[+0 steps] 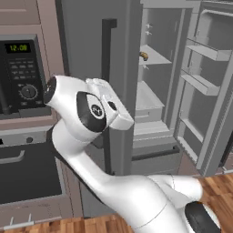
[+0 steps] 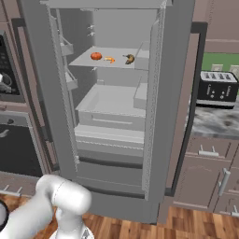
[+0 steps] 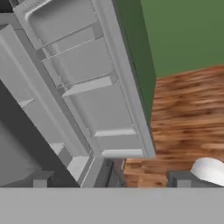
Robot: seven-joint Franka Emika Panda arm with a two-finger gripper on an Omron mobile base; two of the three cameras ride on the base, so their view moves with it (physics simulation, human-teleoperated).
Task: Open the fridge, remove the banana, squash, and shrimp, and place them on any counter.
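The grey fridge [image 2: 175, 93] stands with both upper doors swung out. On its upper shelf lie a round orange squash [image 2: 96, 56], a small orange shrimp [image 2: 109, 59] and the brownish-yellow banana [image 2: 129, 59]. In the left base view only the banana [image 1: 144, 56] shows on that shelf, past the fridge's left door [image 1: 86, 45]. My gripper [image 3: 111, 179] is open with nothing between its fingertips [image 3: 41, 179]. It faces the bins on the inside of the fridge's right door [image 3: 87, 87], well apart from the food. The marbled counter [image 2: 210, 122] lies right of the fridge.
A black toaster [image 2: 217, 88] sits on the counter. A black wall oven [image 1: 22, 73] with a clock panel stands left of the fridge. The right door's bins [image 1: 200, 50] jut out. Wooden floor [image 3: 188, 113] and a green wall [image 3: 183, 30] lie beyond that door.
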